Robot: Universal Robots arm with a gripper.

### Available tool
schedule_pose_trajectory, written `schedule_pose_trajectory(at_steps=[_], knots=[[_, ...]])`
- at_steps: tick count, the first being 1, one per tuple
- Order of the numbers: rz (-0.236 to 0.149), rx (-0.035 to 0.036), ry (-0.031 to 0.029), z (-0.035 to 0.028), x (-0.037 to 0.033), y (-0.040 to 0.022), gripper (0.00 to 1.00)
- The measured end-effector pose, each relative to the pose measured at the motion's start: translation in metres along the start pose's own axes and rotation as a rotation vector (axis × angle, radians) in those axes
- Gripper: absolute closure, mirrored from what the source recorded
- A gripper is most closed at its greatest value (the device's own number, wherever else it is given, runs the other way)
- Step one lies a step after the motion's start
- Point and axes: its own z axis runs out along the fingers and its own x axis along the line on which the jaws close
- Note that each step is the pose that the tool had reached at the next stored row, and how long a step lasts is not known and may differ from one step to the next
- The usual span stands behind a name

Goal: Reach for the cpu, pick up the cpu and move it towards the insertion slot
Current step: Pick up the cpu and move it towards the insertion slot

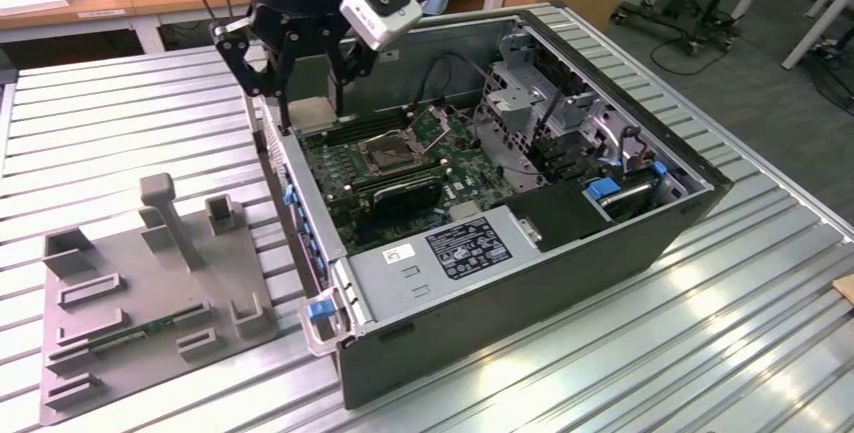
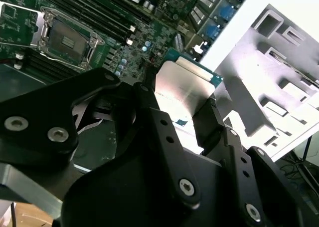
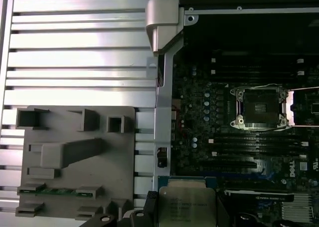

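My gripper (image 1: 310,103) is shut on the cpu (image 1: 310,91), a pale silver square chip held by its edges between the two black fingers. It hangs above the exterior view's left wall of the open computer case, over the back corner of the motherboard. In both wrist views the cpu (image 2: 182,85) (image 3: 184,204) sits between the finger pads (image 2: 149,102). The insertion slot (image 1: 396,153) (image 2: 65,37) (image 3: 259,107), a square socket with a shiny frame and dark centre, lies open on the motherboard. It is a short way to the exterior view's right of the chip and lower.
The black computer case (image 1: 534,283) lies on its side on a slatted metal table (image 1: 120,123). A drive cage and cables (image 1: 547,113) fill its right part. A grey fixture tray (image 1: 147,283) (image 3: 75,157) holding a green circuit strip (image 1: 140,333) (image 3: 60,191) lies at the exterior view's left.
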Motion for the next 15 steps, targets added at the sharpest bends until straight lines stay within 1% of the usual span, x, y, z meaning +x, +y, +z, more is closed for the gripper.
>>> schedule_pose_trajectory(at_steps=[7,15], knots=[[0.000,0.0000,0.0000,0.0006,-0.0112,0.0003,0.46],[0.000,0.0000,0.0000,0.0012,-0.0214,0.0010,0.46]])
